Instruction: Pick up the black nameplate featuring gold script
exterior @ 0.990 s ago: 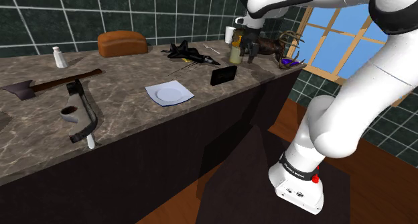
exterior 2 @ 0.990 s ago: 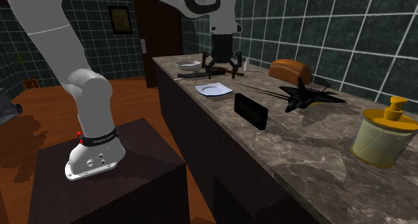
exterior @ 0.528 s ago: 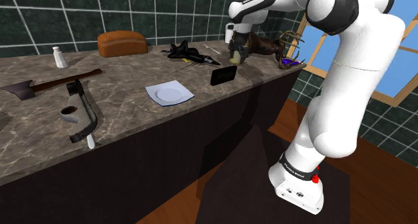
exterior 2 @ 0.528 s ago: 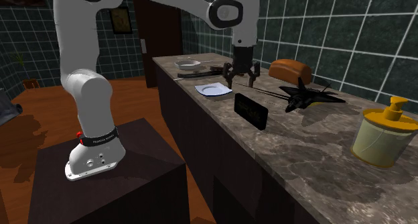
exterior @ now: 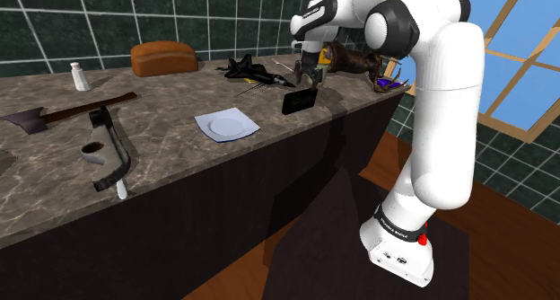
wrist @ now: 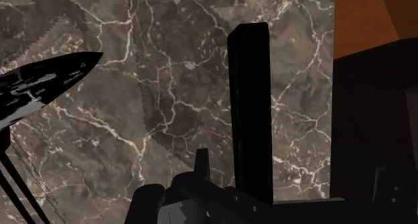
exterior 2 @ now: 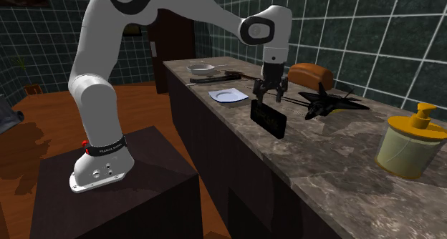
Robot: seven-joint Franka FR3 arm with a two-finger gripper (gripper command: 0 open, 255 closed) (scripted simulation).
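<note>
Gripper (exterior 2: pixel 271 96) hangs just above nameplate (exterior 2: pixel 268 118), jaws spread, nothing held. Nameplate stands upright nr front lip of counter (exterior 2: pixel 337 166), toy jet (exterior 2: pixel 326 103) farther back. Risk: it's thin & tippy, so a finger landing on its top edge prob topples it or shoves it off the lip

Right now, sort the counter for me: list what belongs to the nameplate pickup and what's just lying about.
Job: black nameplate, pincer over it.
Lying about: toy jet, white plate, bread loaf, yellow soap dispenser, axe, shaker.
</note>
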